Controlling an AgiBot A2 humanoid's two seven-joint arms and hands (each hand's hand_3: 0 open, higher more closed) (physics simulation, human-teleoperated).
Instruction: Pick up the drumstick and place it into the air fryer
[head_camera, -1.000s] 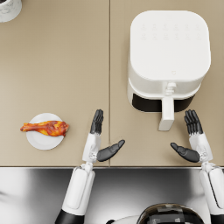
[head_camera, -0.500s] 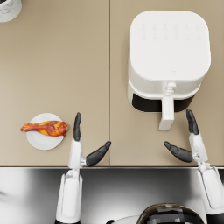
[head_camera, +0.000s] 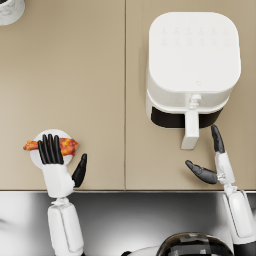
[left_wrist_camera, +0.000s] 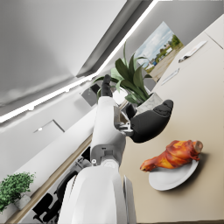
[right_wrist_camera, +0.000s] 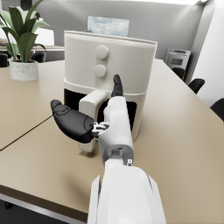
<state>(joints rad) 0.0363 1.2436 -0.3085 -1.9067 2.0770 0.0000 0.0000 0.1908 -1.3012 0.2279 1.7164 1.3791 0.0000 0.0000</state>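
A browned drumstick (head_camera: 69, 146) lies on a small white plate (head_camera: 35, 156) near the table's front left edge. My left hand (head_camera: 56, 162) hovers over it with fingers spread, covering the drumstick's middle in the head view. In the left wrist view the drumstick (left_wrist_camera: 173, 155) and plate (left_wrist_camera: 171, 178) lie apart from that hand (left_wrist_camera: 146, 123), which holds nothing. The white air fryer (head_camera: 192, 62) stands at the right, its drawer handle (head_camera: 190, 131) pointing toward me. My right hand (head_camera: 212, 162) is open just in front of the handle, seen also in the right wrist view (right_wrist_camera: 85, 122) short of the fryer (right_wrist_camera: 109, 72).
A white round container (head_camera: 9, 9) sits at the far left corner. A seam (head_camera: 125, 90) runs down the middle of the tan table. The table's front edge (head_camera: 125, 190) lies just under both wrists. A potted plant (right_wrist_camera: 21, 43) stands well to the left of the fryer.
My left hand has swung left, from the bare table to above the plate and drumstick. The right hand has stayed near the fryer handle.
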